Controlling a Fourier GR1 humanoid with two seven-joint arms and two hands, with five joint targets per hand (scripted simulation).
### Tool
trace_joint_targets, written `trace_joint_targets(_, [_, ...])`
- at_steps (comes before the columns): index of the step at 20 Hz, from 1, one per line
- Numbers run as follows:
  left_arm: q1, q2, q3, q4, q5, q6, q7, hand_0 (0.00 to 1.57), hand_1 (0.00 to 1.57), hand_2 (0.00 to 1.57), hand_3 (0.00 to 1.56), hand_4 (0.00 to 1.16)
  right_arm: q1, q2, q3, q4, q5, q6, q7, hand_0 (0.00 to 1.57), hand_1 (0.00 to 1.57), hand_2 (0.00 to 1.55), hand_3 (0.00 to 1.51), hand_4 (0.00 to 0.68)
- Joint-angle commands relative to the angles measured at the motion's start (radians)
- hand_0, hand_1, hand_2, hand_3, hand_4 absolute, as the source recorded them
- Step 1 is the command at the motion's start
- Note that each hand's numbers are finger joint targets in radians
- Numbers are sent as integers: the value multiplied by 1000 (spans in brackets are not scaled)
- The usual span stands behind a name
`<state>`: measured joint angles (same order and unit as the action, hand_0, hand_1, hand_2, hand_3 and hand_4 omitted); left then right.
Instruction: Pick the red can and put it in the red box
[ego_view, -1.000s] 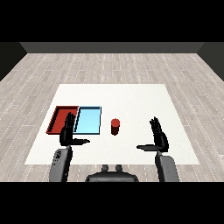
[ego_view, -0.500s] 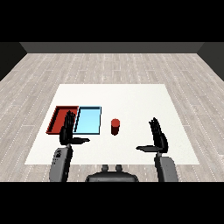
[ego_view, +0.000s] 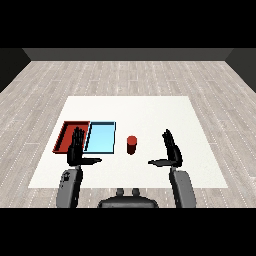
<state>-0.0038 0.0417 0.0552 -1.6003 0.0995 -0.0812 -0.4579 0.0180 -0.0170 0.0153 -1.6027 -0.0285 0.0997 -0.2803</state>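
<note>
left hand hides pt of red tray near edge

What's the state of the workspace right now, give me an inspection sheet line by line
Surface: white table, flat, on a grey plank floor.
Job's things: red can upright on the table, right of the light blue tray; red tray leftmost, holding nothing.
Clutter: nothing seen.
Hands: left hand open over the red tray's near edge; right hand open, right of the can, apart from it.
Cables: nothing seen.
Surroundings: dark walls.
</note>
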Motion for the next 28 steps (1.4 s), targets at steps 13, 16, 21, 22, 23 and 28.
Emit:
trace_joint_targets(13, [23, -3, 0, 6, 2, -17, -22, 0, 0, 0, 0, 0, -102, 17, 94, 227, -152, -87, -49, 0, 0, 0, 0, 0])
trace_joint_targets(16, [-39, 34, 57, 33, 30, -16, 13, 0, 0, 0, 0, 0, -137, 17, 117, 247, -168, -114, -42, 0, 0, 0, 0, 0])
trace_joint_targets(21, [-1, -2, 8, 45, -20, 1, -48, 0, 0, 0, 0, 0, -156, 17, 158, 309, -202, -128, -81, 0, 0, 0, 0, 0])
trace_joint_targets(22, [6, 32, 47, 26, 33, -38, -18, 0, 0, 0, 0, 0, -213, 17, 156, 454, -219, -144, -160, 0, 0, 0, 0, 0])
trace_joint_targets(23, [44, -2, -4, -9, 10, -31, -16, 0, 0, 0, 0, 0, -227, 17, 188, 424, -234, -172, -115, 0, 0, 0, 0, 0])
trace_joint_targets(28, [9, 8, 7, -74, 24, -7, 50, 0, 0, 0, 0, 0, -212, 17, 236, 392, -278, -204, -109, 0, 0, 0, 0, 0])
